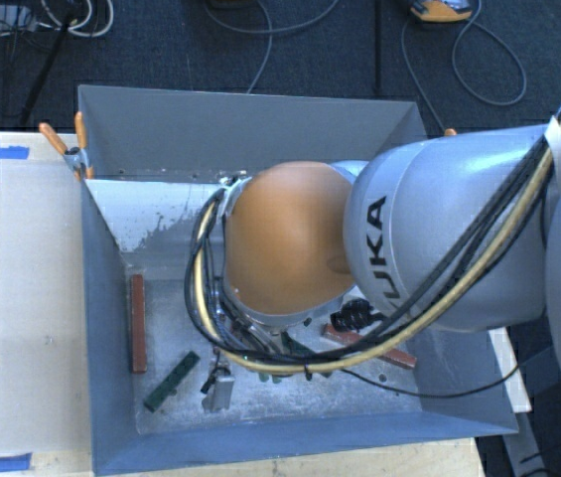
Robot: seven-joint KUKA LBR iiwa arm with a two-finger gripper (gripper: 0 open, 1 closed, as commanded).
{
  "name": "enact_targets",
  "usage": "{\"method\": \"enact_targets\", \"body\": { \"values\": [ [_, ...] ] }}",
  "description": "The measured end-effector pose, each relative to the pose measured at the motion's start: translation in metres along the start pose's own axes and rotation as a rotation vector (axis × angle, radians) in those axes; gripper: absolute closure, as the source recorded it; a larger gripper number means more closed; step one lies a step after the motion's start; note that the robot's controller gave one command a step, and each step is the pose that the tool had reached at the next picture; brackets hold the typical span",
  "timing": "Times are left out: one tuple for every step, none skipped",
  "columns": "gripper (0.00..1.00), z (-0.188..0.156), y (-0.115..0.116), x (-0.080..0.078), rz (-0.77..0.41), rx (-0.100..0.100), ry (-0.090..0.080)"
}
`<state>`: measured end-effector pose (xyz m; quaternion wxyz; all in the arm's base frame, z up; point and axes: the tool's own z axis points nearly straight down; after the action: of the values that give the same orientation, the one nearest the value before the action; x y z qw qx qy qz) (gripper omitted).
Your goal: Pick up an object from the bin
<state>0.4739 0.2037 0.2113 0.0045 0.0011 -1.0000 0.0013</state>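
Observation:
My gripper (218,390) hangs low near the front of the bin, just below the orange cover on the wrist. A dark green flat bar (171,381) lies slanted on the bin floor just left of it, a short gap away. Further left, a long reddish-brown stick (138,323) lies lengthwise along the foot of the left wall. I see nothing held in the gripper.
A reddish-brown piece (371,352) lies partly hidden under the arm and its cables, right of the gripper. The arm and the orange cover hide the middle and right of the bin floor. Sloped grey walls close in on all sides.

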Motion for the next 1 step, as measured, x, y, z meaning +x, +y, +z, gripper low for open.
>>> {"method": "enact_targets", "body": {
  "values": [
    [0.0,0.1431,0.0413,-0.0244,-0.481,-0.001,-0.007]
  ]
}}
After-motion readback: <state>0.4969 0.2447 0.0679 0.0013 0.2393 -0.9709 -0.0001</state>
